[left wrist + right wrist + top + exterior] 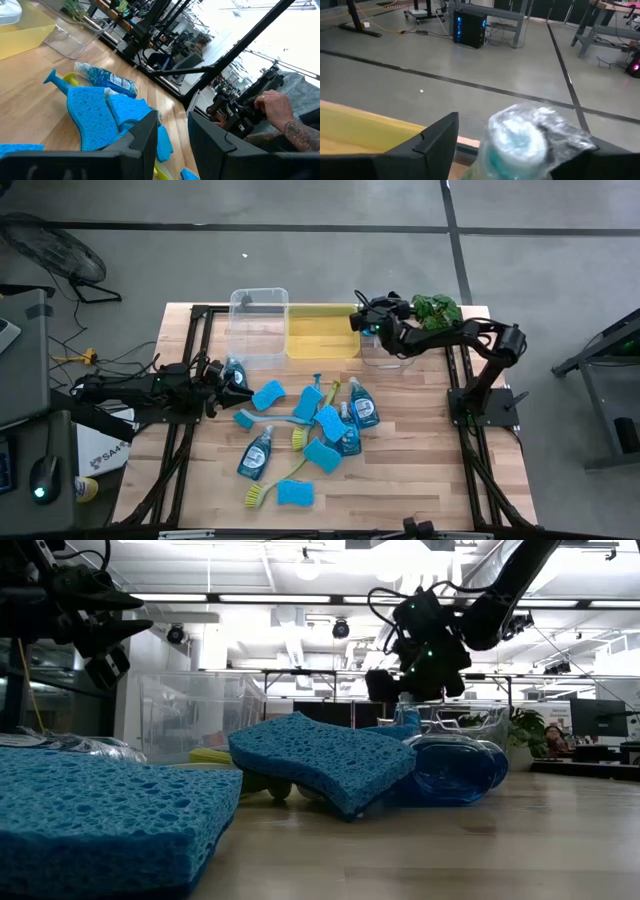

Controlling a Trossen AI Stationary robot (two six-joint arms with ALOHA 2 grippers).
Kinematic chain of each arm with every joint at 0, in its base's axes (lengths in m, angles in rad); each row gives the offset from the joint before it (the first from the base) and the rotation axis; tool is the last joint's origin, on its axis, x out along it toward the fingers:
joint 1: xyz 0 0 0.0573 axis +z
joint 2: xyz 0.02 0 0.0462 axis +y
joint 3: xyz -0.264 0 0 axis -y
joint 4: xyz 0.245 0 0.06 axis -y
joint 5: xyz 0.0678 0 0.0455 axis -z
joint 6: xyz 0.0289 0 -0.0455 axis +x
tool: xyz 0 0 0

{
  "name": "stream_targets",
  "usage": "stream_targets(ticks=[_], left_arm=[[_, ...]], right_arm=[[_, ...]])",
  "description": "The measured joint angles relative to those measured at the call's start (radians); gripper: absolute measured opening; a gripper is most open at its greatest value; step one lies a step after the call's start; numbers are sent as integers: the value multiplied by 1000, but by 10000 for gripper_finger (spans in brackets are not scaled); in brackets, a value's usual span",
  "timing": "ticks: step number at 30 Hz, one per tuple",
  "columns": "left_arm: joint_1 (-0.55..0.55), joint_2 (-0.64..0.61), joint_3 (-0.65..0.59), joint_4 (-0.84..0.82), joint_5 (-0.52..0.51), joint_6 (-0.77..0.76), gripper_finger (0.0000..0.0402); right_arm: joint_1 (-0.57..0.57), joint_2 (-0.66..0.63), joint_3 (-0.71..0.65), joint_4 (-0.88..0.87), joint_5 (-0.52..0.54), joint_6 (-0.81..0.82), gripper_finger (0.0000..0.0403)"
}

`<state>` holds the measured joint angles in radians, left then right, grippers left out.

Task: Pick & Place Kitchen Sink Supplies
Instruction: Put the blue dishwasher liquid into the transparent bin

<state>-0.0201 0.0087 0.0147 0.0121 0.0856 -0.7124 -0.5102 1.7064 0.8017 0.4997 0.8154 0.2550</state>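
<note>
Over the far edge of the desk (pixel 420 480), beside the yellow bin (pixel 322 332): right hand (pixel 362 319) raised, opening to let go of a small clear bottle (pixel 520 137) of blue dish soap, its white cap filling the right wrist view between the two dark fingers. Judged as the carry-and-place step, with the load at its drop point. Hard to tell from above whether the bottle hangs over the yellow bin itself or over the small clear bin (pixel 385 358) just next to it, near the leafy plant (pixel 436 308).

At the near-left side of the pile: left hand (pixel 238 388) raised well above the desk, fingers spread with nothing between them, pointed at the heap of sponges (pixel 92 115) and a lying soap bottle (pixel 106 80). Seemingly holding still, waiting.

Scattered mid-desk, well apart from the bins: more soap bottles, flat blue sponges, and long-handled brushes (pixel 268 490), several touching or overlapping. Most of the task left undone.

Next for the right hand, probably: finish spreading the fingers to release the bottle. For the left: choose one item clear of its neighbours, since the overlapping sponges could drag along.
</note>
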Motion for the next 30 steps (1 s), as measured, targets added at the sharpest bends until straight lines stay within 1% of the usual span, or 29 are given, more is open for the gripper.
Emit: stream_targets(ticks=[7,15,19,26,30], left_arm=[[0,0,0,0,0,0,105],[0,0,0,0,0,0,105],[0,0,0,0,0,0,105],[0,0,0,0,0,0,105],[0,0,0,0,0,0,105]], right_arm=[[9,-73,0,-81,1,6,251],[45,-190,1,-212,-4,6,251],[66,-231,2,-249,-7,6,251],[120,-319,2,-297,-83,6,251],[166,-376,2,-339,-93,6,251]])
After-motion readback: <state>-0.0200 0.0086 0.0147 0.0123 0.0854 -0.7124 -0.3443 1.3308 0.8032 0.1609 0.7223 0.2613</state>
